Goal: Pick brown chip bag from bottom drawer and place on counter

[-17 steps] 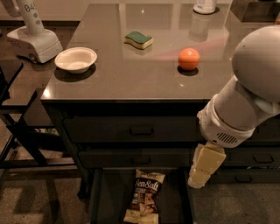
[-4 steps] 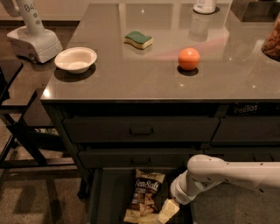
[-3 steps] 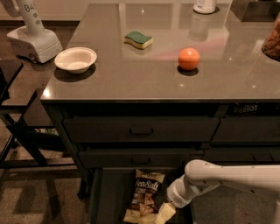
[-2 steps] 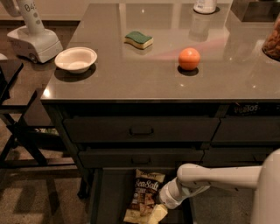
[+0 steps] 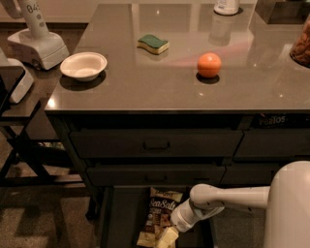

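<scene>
The brown chip bag [image 5: 160, 210] with white "Sea Salt" lettering lies flat in the open bottom drawer [image 5: 121, 218], below the two upper drawer fronts. My gripper [image 5: 163, 237] reaches down into the drawer from the right on a white arm, and its cream fingers [image 5: 167, 236] rest over the bag's lower end. The glossy grey-brown counter [image 5: 160, 85] spreads above the drawers.
On the counter stand a white bowl [image 5: 83, 66], a green-and-yellow sponge [image 5: 153, 43] and an orange [image 5: 209, 65]. A jar [image 5: 302, 43] is at the right edge and a white container [image 5: 226, 7] at the back. A white appliance [image 5: 35, 38] and a dark stand are at left.
My arm dropped from counter-front height into the drawer, then slid left until the fingers came over the bag's lower end. The bag has not moved.
</scene>
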### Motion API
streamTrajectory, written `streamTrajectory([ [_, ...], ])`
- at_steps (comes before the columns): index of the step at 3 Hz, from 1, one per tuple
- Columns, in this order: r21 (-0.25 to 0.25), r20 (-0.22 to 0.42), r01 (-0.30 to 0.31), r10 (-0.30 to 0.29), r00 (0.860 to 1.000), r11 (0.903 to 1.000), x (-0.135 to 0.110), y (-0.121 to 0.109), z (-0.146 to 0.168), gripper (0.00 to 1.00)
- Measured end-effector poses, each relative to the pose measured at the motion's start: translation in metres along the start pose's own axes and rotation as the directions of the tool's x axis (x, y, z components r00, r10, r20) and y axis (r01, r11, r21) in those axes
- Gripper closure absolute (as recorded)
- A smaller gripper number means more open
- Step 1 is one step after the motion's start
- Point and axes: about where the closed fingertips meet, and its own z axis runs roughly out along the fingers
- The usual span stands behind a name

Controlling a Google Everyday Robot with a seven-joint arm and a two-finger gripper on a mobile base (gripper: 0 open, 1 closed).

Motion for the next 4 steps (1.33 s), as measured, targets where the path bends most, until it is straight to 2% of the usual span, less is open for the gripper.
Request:
streamTrajectory([
  [1,0.005,0.016,-0.001,0.001,1.0,1.0,0.0,-0.005,0.008,0.0],
  [2,0.04,0.064,0.006,-0.008,0.998,0.9992,-0.004,-0.032,0.021,0.0],
  [3,0.066,0.097,0.009,-0.016,0.995,0.9978,-0.005,-0.062,0.028,0.0],
  [4,0.069,0.155,-0.017,0.006,0.988,0.9975,-0.014,-0.115,0.04,0.0],
])
